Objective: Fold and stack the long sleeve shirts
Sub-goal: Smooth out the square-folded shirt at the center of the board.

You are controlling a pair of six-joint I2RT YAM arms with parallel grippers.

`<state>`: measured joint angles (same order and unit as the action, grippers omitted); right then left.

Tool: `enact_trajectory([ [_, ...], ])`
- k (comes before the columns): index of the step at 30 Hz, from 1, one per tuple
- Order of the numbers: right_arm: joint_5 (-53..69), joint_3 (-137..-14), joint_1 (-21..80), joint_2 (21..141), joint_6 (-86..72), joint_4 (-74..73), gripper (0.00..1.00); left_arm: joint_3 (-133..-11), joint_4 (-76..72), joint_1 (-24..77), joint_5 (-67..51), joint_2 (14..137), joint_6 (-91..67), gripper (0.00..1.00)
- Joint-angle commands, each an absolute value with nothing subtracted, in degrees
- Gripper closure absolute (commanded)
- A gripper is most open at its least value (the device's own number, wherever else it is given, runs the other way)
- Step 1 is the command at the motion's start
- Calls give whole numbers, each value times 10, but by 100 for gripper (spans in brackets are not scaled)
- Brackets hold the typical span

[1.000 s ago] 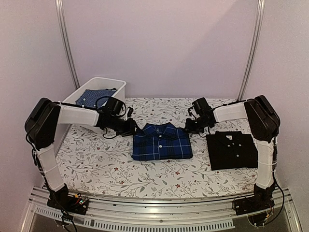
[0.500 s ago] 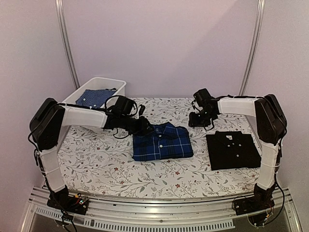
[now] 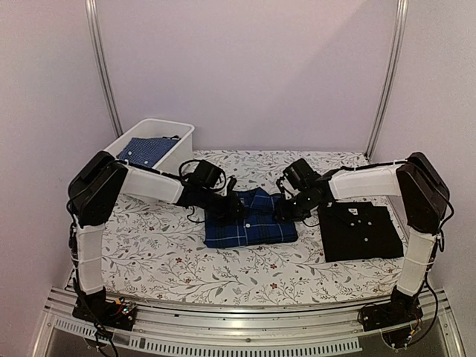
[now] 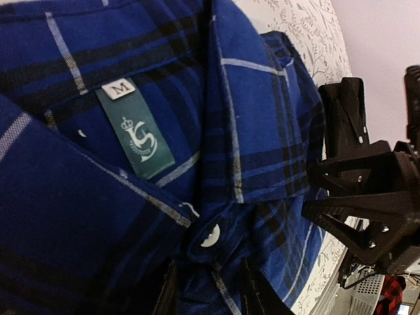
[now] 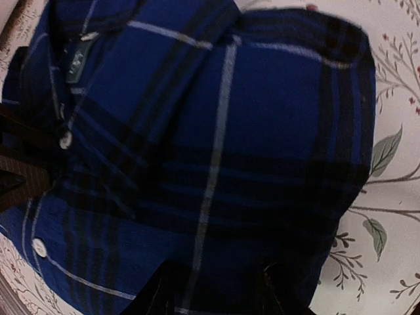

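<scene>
2 folded on table (image 3: pixel 163 253): black shirt (image 3: pixel 359 230) right, plaid shirt (image 3: pixel 251 223) centre, navy-blue, collar far | left gripper (image 3: pixel 236 206), right gripper (image 3: pixel 285 209) flank its collar, fingers narrow over cloth, hold unclear | far-left bin (image 3: pixel 184 138): 1 blue shirt (image 3: pixel 145 149)

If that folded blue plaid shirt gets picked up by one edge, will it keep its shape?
Probably not: the plaid shirt is thin cloth, so its folded layers would likely sag and fall open. It looks light for its size. Pushed across the floral tablecloth, it would likely bunch rather than slide whole.
</scene>
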<state>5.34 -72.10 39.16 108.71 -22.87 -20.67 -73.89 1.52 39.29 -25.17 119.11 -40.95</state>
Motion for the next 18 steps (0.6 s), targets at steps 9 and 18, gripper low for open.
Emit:
enact_trajectory([
  [9, 80, -621, 384, 1058, -288, -148, 54, -767, 53, 393, -240, 1206, -378, 68],
  [18, 70, -612, 362, 984, -279, -164, 43, -745, 97, 384, -223, 1072, -363, 58],
])
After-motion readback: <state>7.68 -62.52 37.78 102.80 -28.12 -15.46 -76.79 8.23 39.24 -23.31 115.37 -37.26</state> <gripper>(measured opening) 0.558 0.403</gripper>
